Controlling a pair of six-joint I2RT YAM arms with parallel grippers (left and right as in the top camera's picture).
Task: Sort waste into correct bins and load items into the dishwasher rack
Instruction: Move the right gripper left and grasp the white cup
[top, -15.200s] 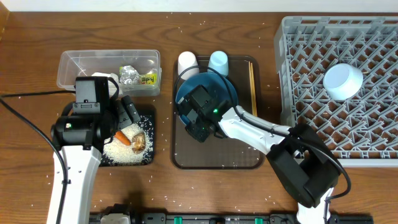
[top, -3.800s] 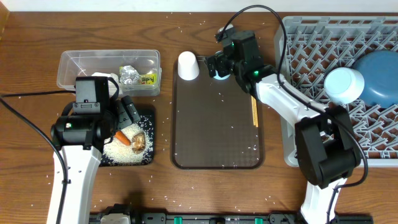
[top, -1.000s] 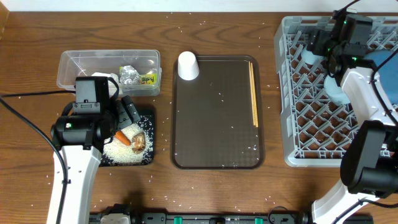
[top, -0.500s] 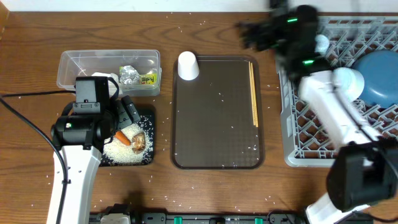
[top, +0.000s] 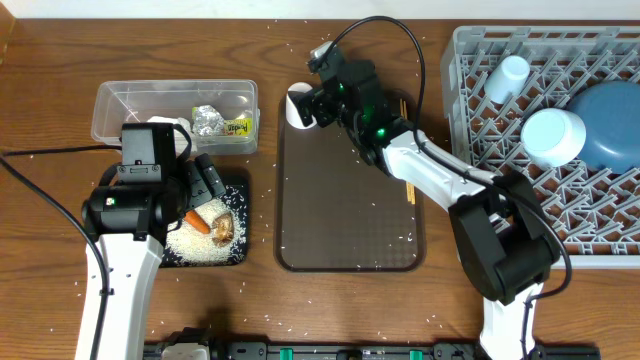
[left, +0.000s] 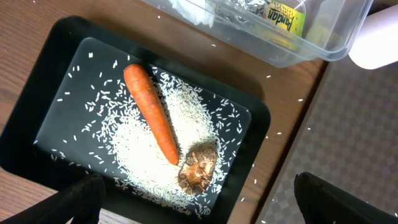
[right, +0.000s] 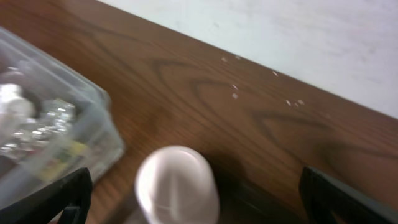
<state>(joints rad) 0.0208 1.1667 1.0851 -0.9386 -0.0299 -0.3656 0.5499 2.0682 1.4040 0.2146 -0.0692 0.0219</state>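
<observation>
Seen from overhead, the right gripper (top: 318, 103) hangs close beside the small white cup (top: 298, 108). The cup stands mouth-down in the far-left corner of the brown serving tray (top: 340, 230) (the one cup not yet racked). The grey lattice rack (top: 480, 200) holds the light-blue cup (top: 507, 77) on its side, the white bowl (top: 551, 135) and the dark-blue bowl (top: 610, 125) propped among the pegs. Thin wooden chopsticks (top: 409, 190) lie along the tray's right edge. The left gripper (top: 207, 183) hovers over the black tray (top: 240, 258).

In the left wrist view, its fingers (left: 78, 202) are spread wide and hold nothing. Below them lie the smooth, tapered carrot (left: 152, 115), the wrinkled brown lump (left: 199, 169) and the loose rice (left: 146, 146), so food waste is together on the matte black. Beside it on the counter, the clear tub (left: 298, 56) holds the printed packet (left: 283, 11), keeping dry rubbish apart.

The right wrist view is blurred. Those fingers are also parted, with the rounded cup between and ahead of them, apparently unclasped.
</observation>
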